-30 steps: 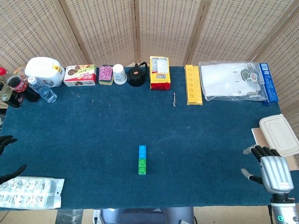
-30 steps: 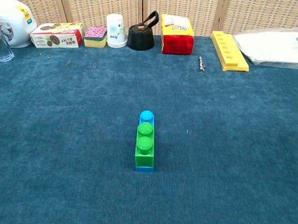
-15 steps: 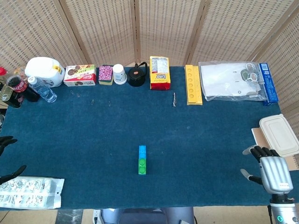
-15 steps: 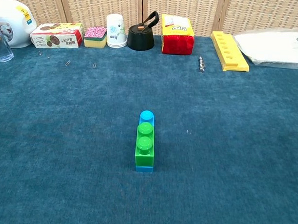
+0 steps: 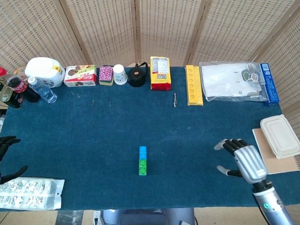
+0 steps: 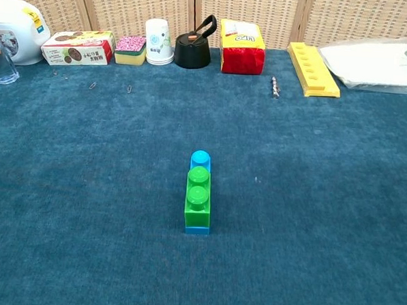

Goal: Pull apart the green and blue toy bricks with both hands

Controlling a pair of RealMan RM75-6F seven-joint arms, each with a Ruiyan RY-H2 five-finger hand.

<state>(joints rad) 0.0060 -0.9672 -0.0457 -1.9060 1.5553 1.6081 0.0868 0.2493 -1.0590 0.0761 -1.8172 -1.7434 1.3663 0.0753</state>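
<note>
Bricks joined mid-desk: green brick [image 6: 198, 197] seated on blue brick [image 6: 200, 158], untouched, w/ room either side for a grip. Right hand [image 5: 243, 159] fingers spread, empty, well apart. Left hand [image 5: 6, 159] at desk edge, mostly cropped; state unclear.
</note>
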